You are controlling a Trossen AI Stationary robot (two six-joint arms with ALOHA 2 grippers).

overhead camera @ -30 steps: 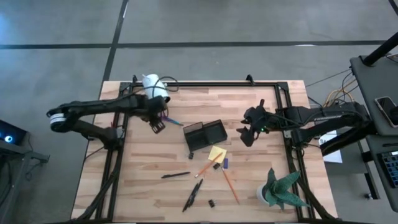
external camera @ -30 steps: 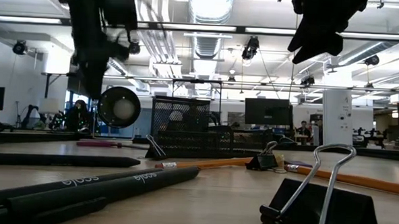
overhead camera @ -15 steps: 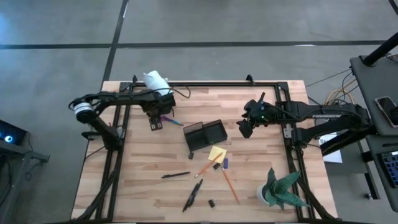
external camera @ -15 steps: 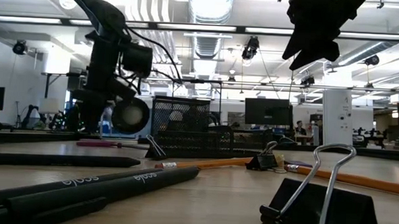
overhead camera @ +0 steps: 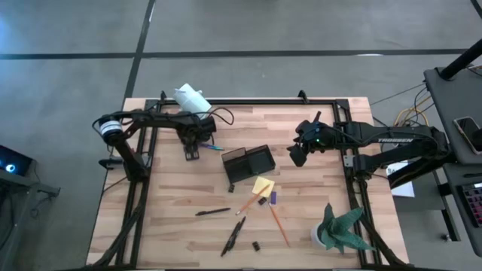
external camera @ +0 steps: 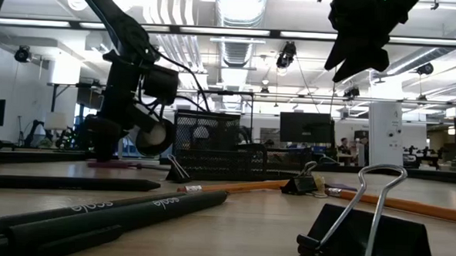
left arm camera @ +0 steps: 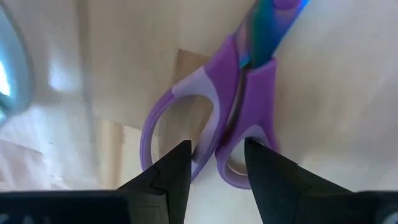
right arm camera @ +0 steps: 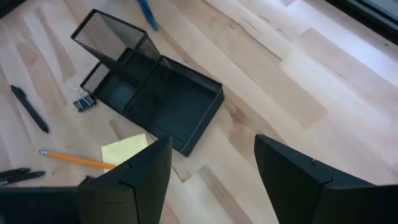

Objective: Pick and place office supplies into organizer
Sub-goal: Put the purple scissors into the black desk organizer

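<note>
The purple-handled scissors [overhead camera: 205, 143] lie flat on the wood near the table's far left, blades pointing toward the black organizer [overhead camera: 248, 163]. My left gripper [overhead camera: 191, 148] is low over their handles [left arm camera: 211, 124], open, with one finger on each side of the bars where the two loops meet. My right gripper [overhead camera: 297, 155] hangs open above the table to the organizer's right and holds nothing. The yellow sticky pad [overhead camera: 263, 186], orange pencils [overhead camera: 279, 224], black pens [overhead camera: 233, 235], a purple piece [overhead camera: 273, 197] and a binder clip [overhead camera: 256, 245] lie toward the near side. My left gripper [left arm camera: 214, 165] comes down from above on the scissors' handle end, its open fingertips [left arm camera: 177, 168] straddling the inner bars of the two loops. I cannot tell whether the fingertips touch the handles. The scissors lie flat on the table.
A white cylindrical container lies at the far left edge, just behind my left arm. A green plant [overhead camera: 340, 229] sits at the near right corner. Black frame rails [overhead camera: 143, 188] run along the table's left, far and right sides. In the low view a binder clip [external camera: 362, 226] looms close.
My left gripper has come down from well above the table to just over the scissors' handles, while the arm has folded in toward the table. My right gripper has shifted slightly toward the far edge. The white container has shifted slightly toward the far edge; no other object has moved.
</note>
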